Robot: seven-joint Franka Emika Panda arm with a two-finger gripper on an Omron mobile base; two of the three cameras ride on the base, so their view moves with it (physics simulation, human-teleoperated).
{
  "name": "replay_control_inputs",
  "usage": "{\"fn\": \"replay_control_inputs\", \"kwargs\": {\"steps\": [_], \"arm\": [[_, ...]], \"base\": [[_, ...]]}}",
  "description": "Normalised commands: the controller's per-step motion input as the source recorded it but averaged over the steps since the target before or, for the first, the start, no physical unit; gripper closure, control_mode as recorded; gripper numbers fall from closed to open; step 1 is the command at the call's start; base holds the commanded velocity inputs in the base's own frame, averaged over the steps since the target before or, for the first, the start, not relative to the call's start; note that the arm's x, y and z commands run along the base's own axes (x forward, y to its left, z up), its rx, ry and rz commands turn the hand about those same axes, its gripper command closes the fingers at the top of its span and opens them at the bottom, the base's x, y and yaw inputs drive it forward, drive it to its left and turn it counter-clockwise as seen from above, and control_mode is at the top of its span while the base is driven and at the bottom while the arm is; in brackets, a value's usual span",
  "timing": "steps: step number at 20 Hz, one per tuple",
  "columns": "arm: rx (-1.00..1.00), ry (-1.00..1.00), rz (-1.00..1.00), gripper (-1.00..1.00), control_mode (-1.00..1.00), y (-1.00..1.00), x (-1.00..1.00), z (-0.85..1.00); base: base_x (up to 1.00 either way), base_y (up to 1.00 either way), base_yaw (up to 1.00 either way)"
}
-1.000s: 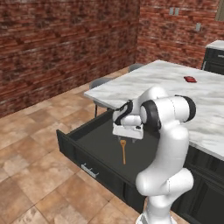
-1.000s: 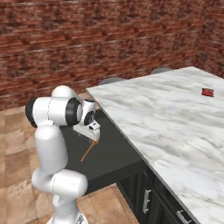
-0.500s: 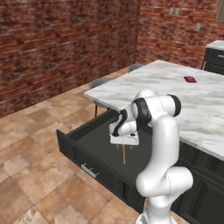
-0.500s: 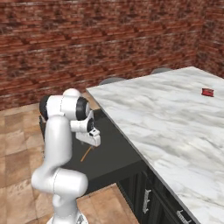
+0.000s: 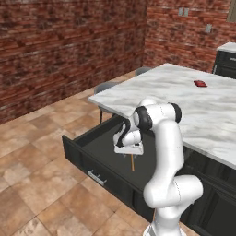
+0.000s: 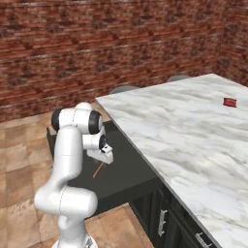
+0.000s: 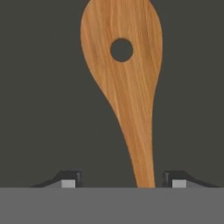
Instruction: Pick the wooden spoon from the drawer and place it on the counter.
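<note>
A red-brick kitchen with a tan tiled floor surrounds the large white marble counter with grey veining [image 5: 203, 110], which sits on a dark base. Well away on its top lies a small red object [image 5: 200, 83]. Under the counter's near edge the wide, shallow black drawer with a small silver bar handle [image 5: 99, 177] stands pulled out, and the white arm bends down into it.

The slim orange-tan wooden spoon [image 7: 127, 87] lies flat on the drawer's dark floor. In the hand view its broad end, pierced by a round hole, points away from the hand, and its narrowing handle runs back between the two dark fingertips [image 7: 70, 178]. The handle passes nearer to the tip on the right of that view than to the other, and neither tip touches it: dark floor shows on both sides. So the two-finger gripper [image 7: 120, 179] straddles the handle with its jaws apart, gripping nothing yet.

The off-centre line-up is probably the main risk. If the jaws close as they stand, the nearer finger would likely meet the wood first and push or swing the spoon across the smooth floor before the other arrives. A thin flat handle may also slip out if the tips sit too high. On lifting, the long spoon could tilt and catch the drawer wall or counter edge.
</note>
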Motion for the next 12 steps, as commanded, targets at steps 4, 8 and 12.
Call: {"fn": "replay_control_inputs", "kwargs": {"steps": [4,8,12], "arm": [[-0.04,-0.03,0.00,1.00,-1.00,0.07,-0.13,-0.65],[-0.01,-0.10,0.00,1.00,-1.00,0.00,-0.48,-0.78],[0.00,-0.23,0.00,1.00,-1.00,0.00,-0.64,-0.11]], "base": [[0.00,0.00,0.00],[0.00,0.00,0.00],[0.00,0.00,0.00]]}}
